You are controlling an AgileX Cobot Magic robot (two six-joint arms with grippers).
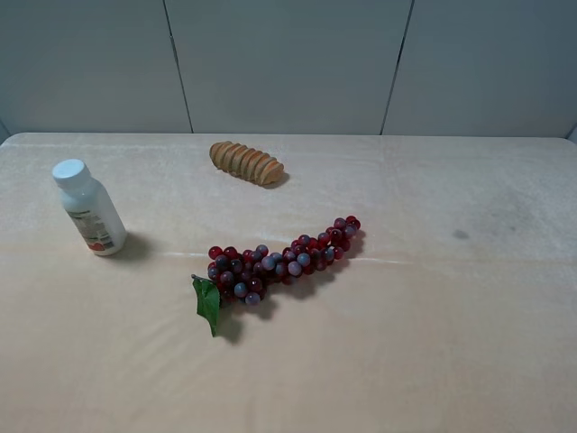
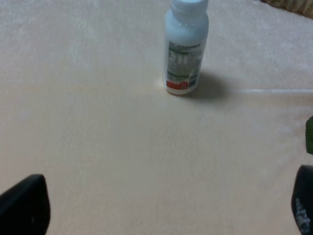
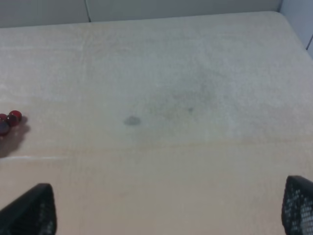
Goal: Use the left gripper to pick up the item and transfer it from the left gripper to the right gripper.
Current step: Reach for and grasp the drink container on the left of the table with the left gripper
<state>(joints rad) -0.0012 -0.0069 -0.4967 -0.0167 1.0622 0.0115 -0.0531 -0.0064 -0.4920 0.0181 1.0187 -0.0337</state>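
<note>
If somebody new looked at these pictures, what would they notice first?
Probably the red and purple grape bunch with its green leaf, lying in the middle of the pale table. Next comes the small white bottle, standing upright on the left side of the high view. The ribbed wooden piece lies farther back, toward the wall.
</note>
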